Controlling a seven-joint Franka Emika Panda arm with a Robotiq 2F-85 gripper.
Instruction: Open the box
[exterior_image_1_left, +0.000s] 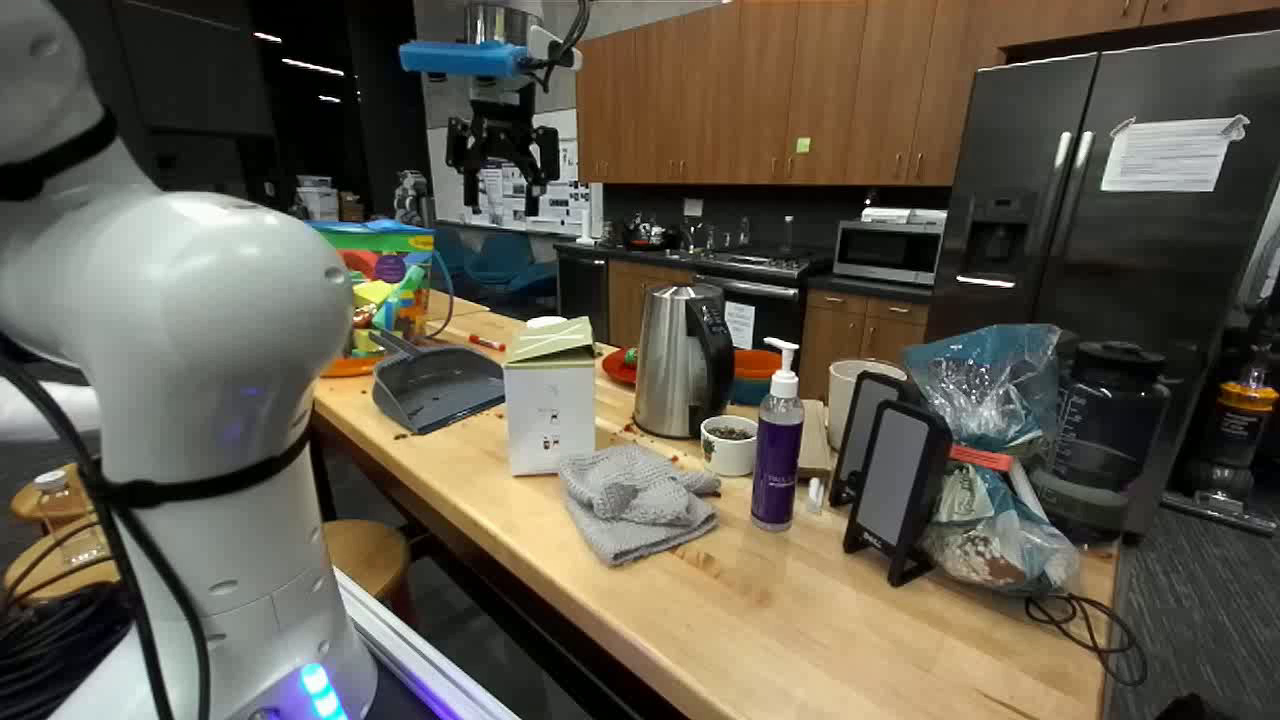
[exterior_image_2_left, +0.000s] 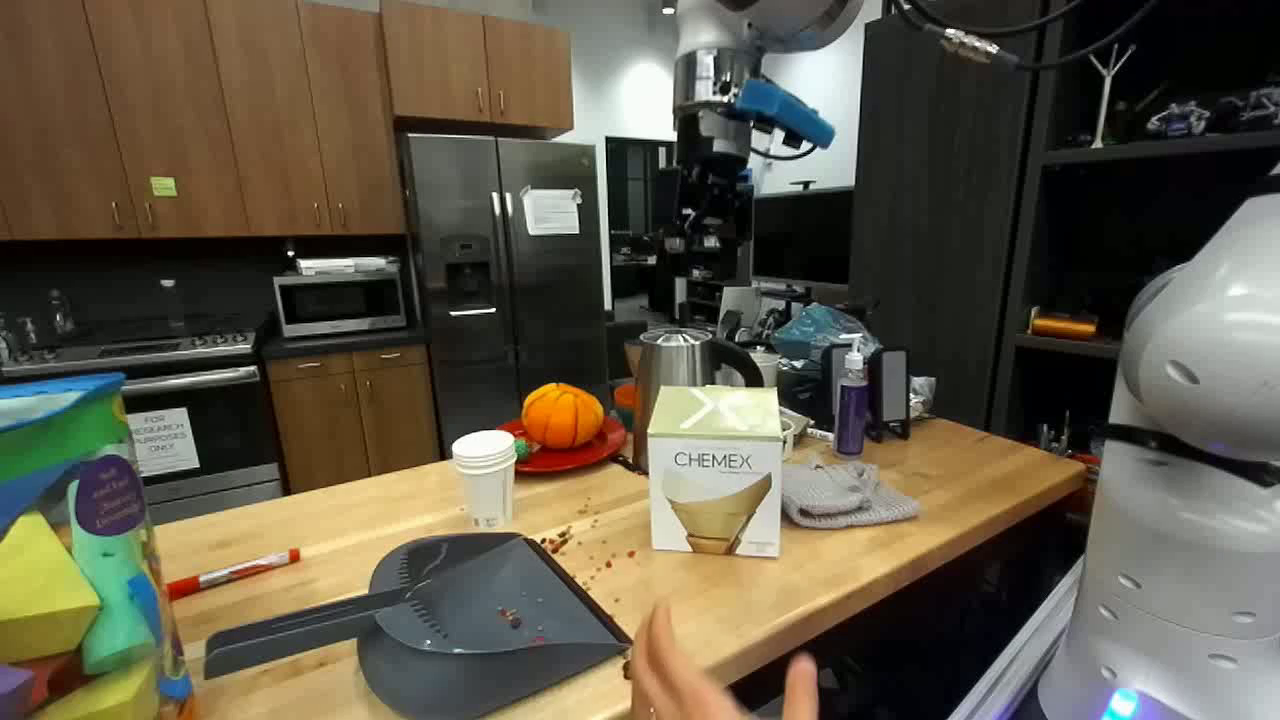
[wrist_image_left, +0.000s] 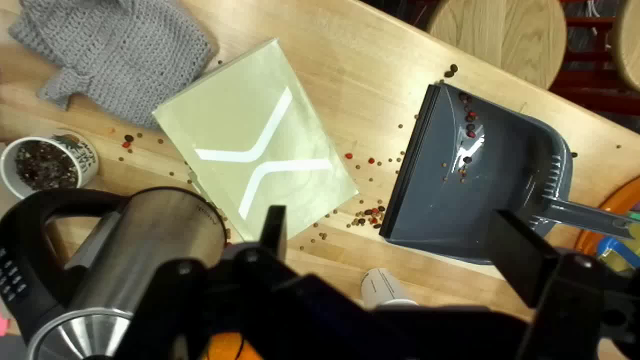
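The box (exterior_image_2_left: 715, 500) is white with a pale green top and the word CHEMEX on its front. It stands upright on the wooden table, also in an exterior view (exterior_image_1_left: 550, 415). In the wrist view its green top (wrist_image_left: 235, 125) with a white X mark faces the camera and looks closed. In an exterior view the top's edge looks slightly raised; I cannot tell how far. My gripper (exterior_image_1_left: 503, 208) is open and empty, high above the table and apart from the box. In the wrist view the fingers (wrist_image_left: 392, 225) are wide apart, with the box's corner near the left fingertip.
A steel kettle (exterior_image_1_left: 683, 360) stands close beside the box. A grey cloth (exterior_image_1_left: 640, 500), a grey dustpan (exterior_image_2_left: 470, 610), a white cup stack (exterior_image_2_left: 485, 480) and a pump bottle (exterior_image_1_left: 777, 450) are around it. Peppercorns are scattered. A person's hand (exterior_image_2_left: 680, 670) shows at the table's edge.
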